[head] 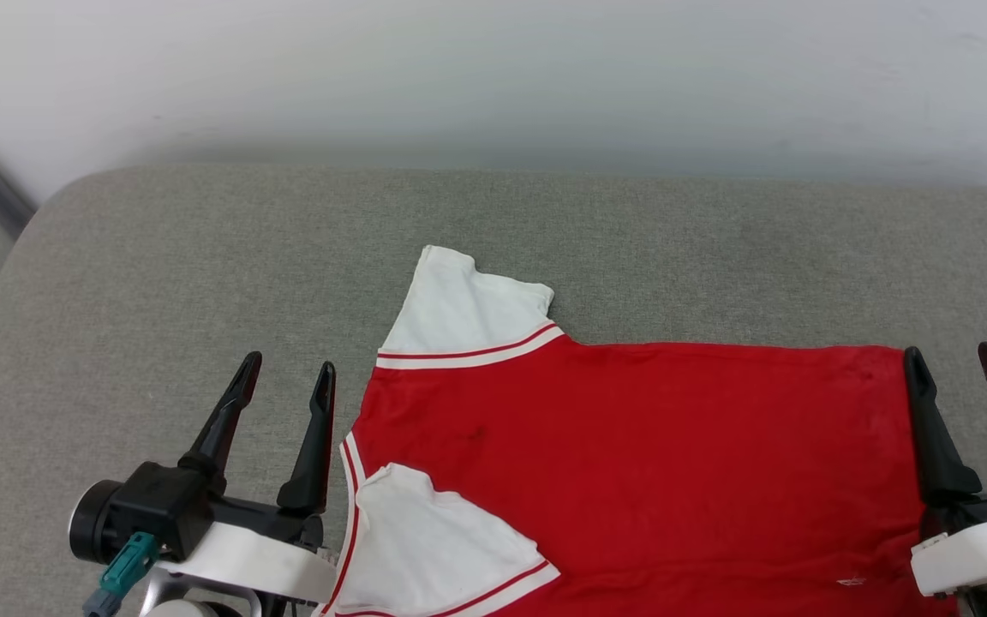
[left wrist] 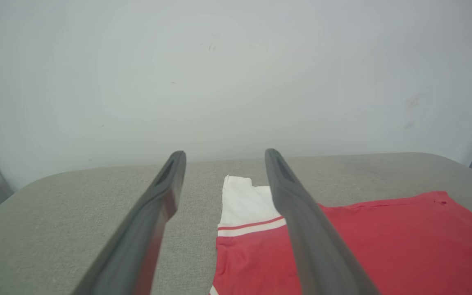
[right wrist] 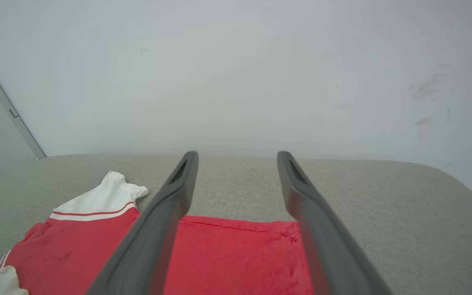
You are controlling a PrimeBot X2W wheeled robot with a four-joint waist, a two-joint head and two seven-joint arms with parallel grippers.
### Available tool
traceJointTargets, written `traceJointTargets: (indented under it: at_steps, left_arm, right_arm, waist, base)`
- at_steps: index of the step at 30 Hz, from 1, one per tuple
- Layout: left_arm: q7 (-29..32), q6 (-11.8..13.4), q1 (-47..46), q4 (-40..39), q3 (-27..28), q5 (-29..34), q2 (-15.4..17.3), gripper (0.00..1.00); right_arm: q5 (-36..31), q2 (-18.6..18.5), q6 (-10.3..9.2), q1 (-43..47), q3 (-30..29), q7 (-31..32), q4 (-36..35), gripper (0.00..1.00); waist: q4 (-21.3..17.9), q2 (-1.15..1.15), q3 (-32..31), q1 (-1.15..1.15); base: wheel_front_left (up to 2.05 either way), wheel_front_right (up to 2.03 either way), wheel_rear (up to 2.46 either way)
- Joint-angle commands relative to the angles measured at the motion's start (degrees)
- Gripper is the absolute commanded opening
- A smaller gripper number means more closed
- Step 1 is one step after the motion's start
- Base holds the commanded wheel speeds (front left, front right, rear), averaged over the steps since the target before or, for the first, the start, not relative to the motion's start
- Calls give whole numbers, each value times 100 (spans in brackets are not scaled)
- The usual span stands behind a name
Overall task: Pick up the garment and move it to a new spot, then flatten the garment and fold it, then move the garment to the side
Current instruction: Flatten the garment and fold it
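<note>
Nearest the robot, the left gripper (head: 290, 362) stands wide open and holds nothing, over bare table (head: 202, 257) just beside the shirt's collar edge. The right gripper (head: 949, 350) is equally wide open and empty, at the shirt's hem edge. The red shirt (head: 631, 454) lies flat between them, one white sleeve (head: 425, 540) folded onto it. The other sleeve (head: 459, 313) points toward the pale wall (head: 493, 77).

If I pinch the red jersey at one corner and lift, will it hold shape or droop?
Likely floppy and light: the jersey lies thin and flat, and its far white sleeve has a crumpled edge, so a one-corner lift would probably drape. Pushed, it may bunch rather than slide, since the grey surface looks coarse-woven.
</note>
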Motion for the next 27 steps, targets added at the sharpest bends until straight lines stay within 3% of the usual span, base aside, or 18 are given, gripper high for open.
traceJointTargets:
  at_steps: [1,6,11,14,19,21,22,27]
  left_arm:
    - [-13,-94,88,6,106,102,-74,100]
    - [-13,-651,15,21,292,507,-174,100]
    - [-12,-902,-133,141,520,624,-213,100]
    - [129,-1082,-472,307,566,615,-19,100]
    - [1002,-1444,-1185,467,634,218,263,100]
    - [1958,-1673,-1893,658,629,-198,468,100]
    - [1958,-1673,-1893,658,629,-198,468,100]
    - [3621,-1900,-3153,1314,424,-766,1014,100]
  right_arm:
    - [-1,50,-4,38,2,-90,65,100]
    - [-21,107,-4,-69,40,-334,215,100]
    - [-37,216,-4,-216,223,-466,232,100]
    - [-63,305,-4,-267,263,-539,192,100]
    - [-106,360,-4,-388,291,-587,130,100]
    - [-83,381,-4,-497,326,-628,119,100]
    - [-83,381,-4,-497,326,-628,119,100]
    - [-14,440,-4,-668,470,-719,176,100]
  waist:
    - [-28,0,29,0]
    - [-146,0,140,0]
    - [-438,0,429,0]
    - [-621,0,697,0]
    - [-869,0,1129,0]
    - [-1028,0,1442,0]
    - [-1028,0,1442,0]
    - [-1331,0,1919,0]
  base:
    - [0,0,0]
    - [0,0,0]
    - [0,0,0]
    - [0,0,0]
    - [0,0,0]
    - [0,0,0]
    - [0,0,0]
    - [0,0,0]
